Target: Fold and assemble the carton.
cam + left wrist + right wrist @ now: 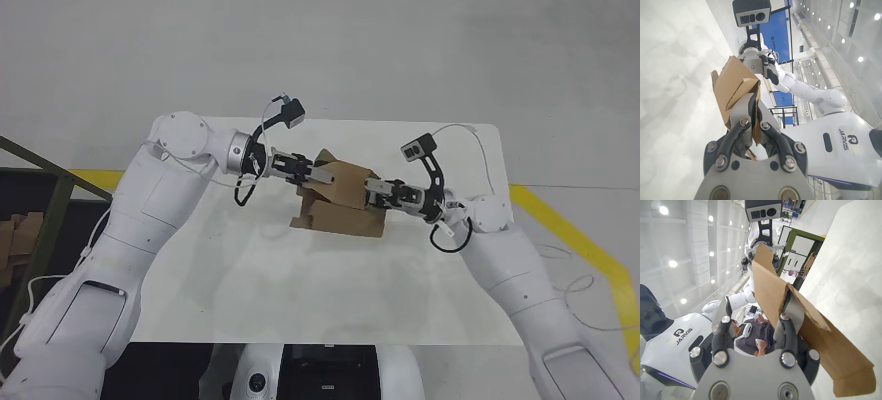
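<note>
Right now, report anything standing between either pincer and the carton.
Nothing visible does. The left pincer is shut on a flap of the carton. The right pincer is open, one finger tucked against the cardboard, the other clear of it.

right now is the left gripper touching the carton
Touching: in the left wrist view the left gripper is pinched shut on a flap of the carton.

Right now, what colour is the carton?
Plain brown; the carton shows best in the right wrist view.
</note>
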`<state>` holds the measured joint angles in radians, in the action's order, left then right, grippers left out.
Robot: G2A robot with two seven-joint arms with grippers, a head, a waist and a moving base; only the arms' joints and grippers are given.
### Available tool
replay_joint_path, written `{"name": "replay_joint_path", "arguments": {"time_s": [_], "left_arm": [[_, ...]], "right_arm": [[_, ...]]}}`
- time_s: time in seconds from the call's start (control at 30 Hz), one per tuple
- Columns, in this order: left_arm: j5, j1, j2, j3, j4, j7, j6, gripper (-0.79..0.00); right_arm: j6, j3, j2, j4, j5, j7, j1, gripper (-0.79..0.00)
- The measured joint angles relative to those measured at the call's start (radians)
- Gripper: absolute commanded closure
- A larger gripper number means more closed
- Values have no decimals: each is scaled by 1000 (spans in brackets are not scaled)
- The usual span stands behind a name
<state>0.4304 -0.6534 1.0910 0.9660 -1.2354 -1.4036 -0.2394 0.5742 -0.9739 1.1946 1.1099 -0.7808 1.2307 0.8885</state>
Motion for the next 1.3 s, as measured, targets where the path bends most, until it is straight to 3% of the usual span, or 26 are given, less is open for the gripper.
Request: {"name": "replay_joint_path", "arguments": {"time_s": [0.4,0.67,0.77,0.87,0.93,0.97,1.03,1.3], "left_arm": [[-20,-7,-3,3,0,6,12,0],[-26,-7,-5,5,0,8,18,0],[-27,-8,-5,5,-1,9,19,0],[-33,-8,-5,5,-1,13,22,-15],[-36,-9,-6,5,-4,15,23,-154],[-37,-10,-6,6,-6,15,22,-262],[-38,-11,-7,8,-9,14,22,-785],[-29,-24,-12,25,-25,17,10,-785]], "right_arm": [[-14,-7,7,-5,53,-21,-10,-379],[-27,-13,10,0,94,-48,-8,-89],[-32,-17,10,4,108,-55,-6,-9],[-40,-19,10,7,123,-61,-4,0],[-44,-21,10,9,132,-65,-3,0],[-47,-22,10,10,139,-70,-3,0],[-52,-24,10,12,148,-78,-1,0],[-86,-31,9,24,198,-120,4,0]]}}
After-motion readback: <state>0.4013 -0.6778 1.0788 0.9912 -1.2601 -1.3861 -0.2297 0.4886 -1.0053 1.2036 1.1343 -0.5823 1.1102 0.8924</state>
